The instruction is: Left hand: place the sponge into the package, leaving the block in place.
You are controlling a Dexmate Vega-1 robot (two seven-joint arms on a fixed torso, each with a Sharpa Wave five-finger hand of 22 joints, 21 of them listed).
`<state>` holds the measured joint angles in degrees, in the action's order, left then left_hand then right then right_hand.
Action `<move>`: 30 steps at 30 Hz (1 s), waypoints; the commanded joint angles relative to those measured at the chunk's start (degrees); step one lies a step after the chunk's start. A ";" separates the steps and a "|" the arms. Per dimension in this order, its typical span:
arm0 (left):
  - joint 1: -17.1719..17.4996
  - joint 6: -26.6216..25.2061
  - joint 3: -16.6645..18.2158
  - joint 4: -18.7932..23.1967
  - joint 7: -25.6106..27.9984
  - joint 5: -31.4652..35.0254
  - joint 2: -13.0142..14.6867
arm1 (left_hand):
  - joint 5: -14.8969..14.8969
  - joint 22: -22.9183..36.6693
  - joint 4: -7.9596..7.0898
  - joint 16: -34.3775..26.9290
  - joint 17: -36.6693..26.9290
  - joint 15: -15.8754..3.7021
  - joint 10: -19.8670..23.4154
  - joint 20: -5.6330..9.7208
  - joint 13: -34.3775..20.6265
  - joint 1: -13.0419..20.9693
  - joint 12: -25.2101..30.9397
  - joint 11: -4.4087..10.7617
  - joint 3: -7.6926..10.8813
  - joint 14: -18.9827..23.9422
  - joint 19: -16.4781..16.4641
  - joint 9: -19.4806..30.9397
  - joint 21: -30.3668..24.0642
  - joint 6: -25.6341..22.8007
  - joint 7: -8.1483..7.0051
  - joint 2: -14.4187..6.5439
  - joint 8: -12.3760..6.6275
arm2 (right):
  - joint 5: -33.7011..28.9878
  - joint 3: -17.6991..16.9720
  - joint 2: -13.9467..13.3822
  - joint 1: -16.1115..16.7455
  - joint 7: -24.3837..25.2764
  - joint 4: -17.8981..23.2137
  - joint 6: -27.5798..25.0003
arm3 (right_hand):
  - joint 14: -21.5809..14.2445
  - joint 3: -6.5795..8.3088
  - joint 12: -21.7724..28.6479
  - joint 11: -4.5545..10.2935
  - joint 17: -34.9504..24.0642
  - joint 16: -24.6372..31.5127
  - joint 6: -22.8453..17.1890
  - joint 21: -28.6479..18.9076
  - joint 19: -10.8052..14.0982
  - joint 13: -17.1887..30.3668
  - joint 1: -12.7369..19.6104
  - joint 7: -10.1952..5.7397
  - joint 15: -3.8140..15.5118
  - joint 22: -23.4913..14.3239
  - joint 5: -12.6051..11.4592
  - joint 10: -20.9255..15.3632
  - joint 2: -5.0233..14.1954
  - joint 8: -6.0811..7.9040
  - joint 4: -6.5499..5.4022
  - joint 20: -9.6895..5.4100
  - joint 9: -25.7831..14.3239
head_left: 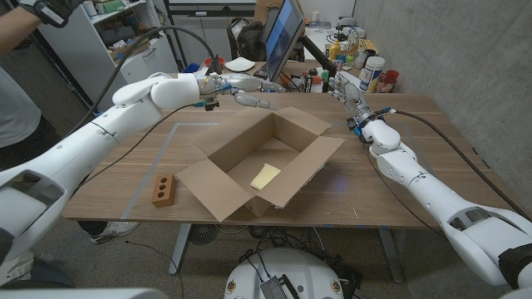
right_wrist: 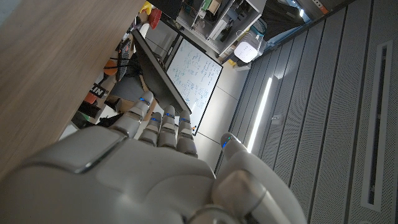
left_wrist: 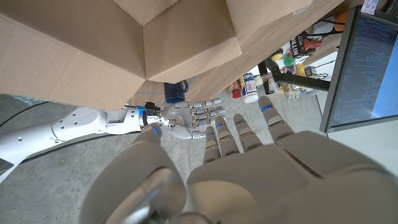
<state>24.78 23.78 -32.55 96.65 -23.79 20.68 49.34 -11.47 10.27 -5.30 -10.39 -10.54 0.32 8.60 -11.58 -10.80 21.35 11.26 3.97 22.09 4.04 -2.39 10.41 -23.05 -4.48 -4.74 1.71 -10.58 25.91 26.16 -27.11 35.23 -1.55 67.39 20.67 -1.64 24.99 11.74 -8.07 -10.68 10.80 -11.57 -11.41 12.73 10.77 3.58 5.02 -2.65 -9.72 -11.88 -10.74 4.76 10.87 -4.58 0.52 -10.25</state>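
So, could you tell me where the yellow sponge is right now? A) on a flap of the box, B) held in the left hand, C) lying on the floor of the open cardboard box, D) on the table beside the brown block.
C: the yellow sponge lies on the floor of the open cardboard box, while the left hand holds nothing beyond the box's far edge.

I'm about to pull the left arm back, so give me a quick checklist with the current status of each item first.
1. Sponge inside the package: ok, it lies on the box floor.
2. Left hand holds nothing: ok, fingers apart beyond the box's far side.
3. Block left in place: ok, on the table outside the box, by its left flap.
4. Right hand out of the way: ok, near the table's far edge, away from the box.
5. Left arm's retreat path free of the flaps: cannot tell.
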 commanded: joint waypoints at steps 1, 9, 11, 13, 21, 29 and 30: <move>1.19 -1.57 1.56 0.18 2.20 -1.38 0.56 | -0.27 0.18 0.01 -0.10 -0.09 0.02 -0.63 -0.13 -0.13 -0.53 -0.07 -0.18 -0.31 -0.43 0.62 -0.06 0.32 0.11 -0.74 0.10 0.01 | -0.17 -0.18 -0.35 0.85 0.92 1.81 -0.67 | -0.12 0.04 -0.27 0.03 0.03 0.03 -0.46 0.22 0.24 0.32 -0.28 0.09 -0.23 -0.21 -0.23 -0.22 -0.28 0.06 0.02 0.41 -0.27; 1.44 -1.44 2.17 -1.02 3.57 -3.68 0.20 | -0.41 0.19 -0.14 0.01 -0.05 0.31 -1.94 -0.07 -0.12 -1.00 -0.37 -0.30 -0.61 -1.18 1.04 -0.08 0.84 0.84 -1.32 0.08 0.22 | -0.53 -0.23 -0.69 1.53 1.79 3.32 -1.28 | -0.08 0.03 -0.25 -0.11 0.03 0.01 -0.48 0.22 0.21 0.32 -0.28 0.10 -0.26 -0.21 -0.23 -0.26 -0.27 0.06 0.04 0.38 -0.27; 1.67 -1.04 2.41 -1.67 4.17 -4.90 -0.14 | -0.43 0.20 -0.17 0.02 -0.05 0.32 -2.05 -0.11 -0.12 -1.08 -0.37 -0.30 -0.67 -1.29 1.19 -0.08 0.95 0.93 -1.42 0.08 0.23 | -0.34 -0.31 -0.66 1.81 2.03 3.80 -1.59 | -0.04 0.03 -0.25 -0.07 0.03 0.00 -0.47 0.21 0.23 0.32 -0.28 0.10 -0.25 -0.21 -0.23 -0.28 -0.27 0.06 0.05 0.38 -0.27; 1.46 -1.41 2.28 -1.65 3.64 -5.40 -0.13 | -0.45 0.20 -0.20 0.02 -0.04 0.40 -2.20 -0.22 -0.12 -1.18 -0.38 -0.47 -0.73 -1.39 1.25 -0.09 1.05 1.00 -1.54 0.08 0.23 | -0.61 -0.21 -0.75 1.83 1.94 3.80 -1.32 | -0.03 0.02 -0.26 -0.10 0.03 0.00 -0.48 0.22 0.21 0.32 -0.28 0.08 -0.24 -0.21 -0.23 -0.25 -0.27 0.06 0.05 0.38 -0.27; 1.42 -1.22 2.51 -2.00 3.74 -7.13 -0.13 | -0.50 0.22 -0.27 0.02 -0.03 0.51 -2.58 -0.33 -0.11 -1.48 -0.36 -0.54 -0.96 -1.74 1.40 -0.10 1.32 1.21 -1.72 0.15 0.24 | -1.09 -0.38 -1.32 3.36 3.46 6.55 -2.18 | -0.02 0.01 -0.25 -0.07 0.03 -0.01 -0.50 0.23 0.20 0.31 -0.27 0.08 -0.20 -0.21 -0.23 -0.27 -0.27 0.07 0.07 0.38 -0.27; 1.91 -2.24 3.10 -1.73 3.64 -9.32 0.13 | -0.57 0.23 -0.35 0.08 -0.01 0.54 -3.35 -0.38 -0.10 -1.85 -0.45 -0.45 -1.26 -2.35 1.99 -0.12 1.83 1.69 -2.05 0.27 0.31 | -0.96 -0.92 -1.75 5.26 5.10 9.30 -2.99 | -0.03 -0.01 -0.26 -0.04 0.03 0.00 -0.53 0.23 0.19 0.31 -0.29 0.11 -0.20 -0.21 -0.23 -0.24 -0.28 0.07 0.08 0.36 -0.27; 1.92 -2.34 3.11 -1.68 3.66 -9.36 0.17 | -0.58 0.24 -0.35 0.07 -0.01 0.53 -3.44 -0.36 -0.10 -1.88 -0.46 -0.44 -1.29 -2.37 2.05 -0.12 1.88 1.75 -2.07 0.28 0.33 | -1.05 -0.90 -1.80 5.29 5.11 9.37 -3.01 | -0.03 -0.02 -0.27 -0.07 0.03 0.01 -0.50 0.22 0.20 0.31 -0.29 0.13 -0.20 -0.21 -0.22 -0.22 -0.29 0.06 0.08 0.40 -0.27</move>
<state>26.40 22.58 -29.96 94.93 -19.89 14.14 49.30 -11.65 10.26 -5.77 -10.39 -10.39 0.90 5.63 -11.90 -10.79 20.00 10.98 3.46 21.16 1.98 -0.85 10.13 -21.39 -2.93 -6.28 1.72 -10.36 25.07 25.72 -28.30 38.45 1.86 73.62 18.42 -1.64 24.99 11.74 -8.07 -10.68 10.80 -11.57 -11.41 12.73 10.77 3.58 5.02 -2.65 -9.72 -11.88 -10.74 4.76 10.87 -4.58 0.52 -10.25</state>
